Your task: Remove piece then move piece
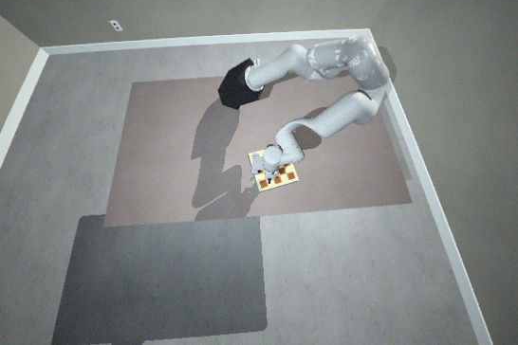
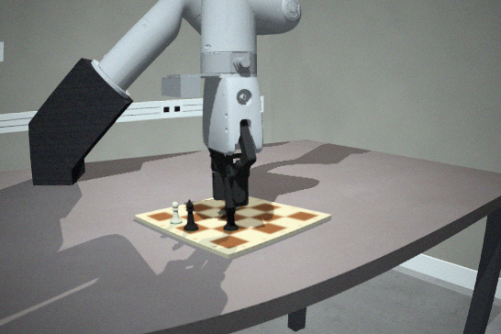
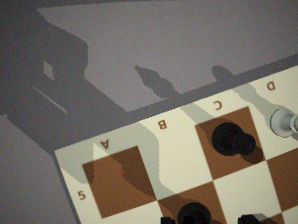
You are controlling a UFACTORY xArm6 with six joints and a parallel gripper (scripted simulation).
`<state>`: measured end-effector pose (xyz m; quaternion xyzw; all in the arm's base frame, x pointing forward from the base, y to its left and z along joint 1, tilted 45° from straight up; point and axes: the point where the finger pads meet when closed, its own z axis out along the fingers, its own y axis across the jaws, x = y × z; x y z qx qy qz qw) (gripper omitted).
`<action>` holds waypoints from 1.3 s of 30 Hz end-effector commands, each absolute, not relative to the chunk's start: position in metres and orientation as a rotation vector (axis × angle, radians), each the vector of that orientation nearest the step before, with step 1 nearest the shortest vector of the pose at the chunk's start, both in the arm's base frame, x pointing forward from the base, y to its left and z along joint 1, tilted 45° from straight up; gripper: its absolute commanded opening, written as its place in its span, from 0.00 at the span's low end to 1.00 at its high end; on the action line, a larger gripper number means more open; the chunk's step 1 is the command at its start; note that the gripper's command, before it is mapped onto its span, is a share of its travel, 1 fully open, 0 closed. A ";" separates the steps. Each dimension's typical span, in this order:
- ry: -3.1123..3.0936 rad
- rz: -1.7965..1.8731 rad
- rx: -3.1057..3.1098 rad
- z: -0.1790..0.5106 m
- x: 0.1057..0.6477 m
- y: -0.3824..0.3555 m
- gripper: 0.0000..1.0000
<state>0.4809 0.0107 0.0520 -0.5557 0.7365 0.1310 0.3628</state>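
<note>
1. I have the gripper (image 2: 230, 205) pointing straight down over the board (image 2: 294, 226). Its jaws are part open and astride the top of the black B4 piece (image 2: 230, 223). I read them as set to a pre-grasp width and not clamped, so the gripper holds nothing yet.
2. The B4 piece stands upright on its square. In the wrist view it sits at the bottom edge (image 3: 192, 214), one row below the row marked 5, in column B.
3. The vertical approach makes sense. A black piece on C5 (image 3: 227, 137) and a white pawn on D5 (image 3: 282, 121) stand near, and a slanted wrist could knock them.
4. I'd close next, then lift clear before heading for the bare table (image 2: 390, 196).
5. I cannot pick out the D2 piece in any view; the arm probably hides it.
</note>
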 end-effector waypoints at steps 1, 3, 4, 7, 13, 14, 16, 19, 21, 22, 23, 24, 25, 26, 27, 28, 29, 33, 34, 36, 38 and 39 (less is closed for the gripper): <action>1.896 0.334 -1.430 0.053 0.482 0.010 0.39; 1.896 0.334 -1.430 0.053 0.482 0.010 0.39; 1.896 0.334 -1.430 0.053 0.482 0.010 0.39; 1.896 0.334 -1.430 0.053 0.482 0.010 0.39; 1.896 0.334 -1.430 0.053 0.482 0.010 0.39; 1.896 0.334 -1.430 0.053 0.482 0.010 0.39; 1.896 0.334 -1.430 0.053 0.482 0.010 0.39; 1.896 0.334 -1.430 0.053 0.482 0.010 0.39; 1.896 0.334 -1.430 0.053 0.482 0.010 0.39; 1.896 0.334 -1.430 0.053 0.482 0.010 0.39; 1.896 0.334 -1.430 0.053 0.482 0.010 0.39; 1.896 0.334 -1.430 0.053 0.482 0.010 0.39; 1.896 0.334 -1.430 0.053 0.482 0.010 0.39; 1.896 0.334 -1.430 0.052 0.482 0.010 0.39; 1.896 0.334 -1.430 0.052 0.482 0.010 0.39; 1.896 0.334 -1.430 0.052 0.482 0.011 0.39; 1.896 0.334 -1.430 0.051 0.483 0.011 0.39; 1.896 0.334 -1.430 0.047 0.485 0.015 0.39; 1.896 0.334 -1.430 0.046 0.485 0.016 0.39; 1.896 0.334 -1.430 0.043 0.487 0.018 0.39; 1.896 0.334 -1.430 0.043 0.487 0.018 0.39; 1.896 0.334 -1.430 0.042 0.488 0.019 0.39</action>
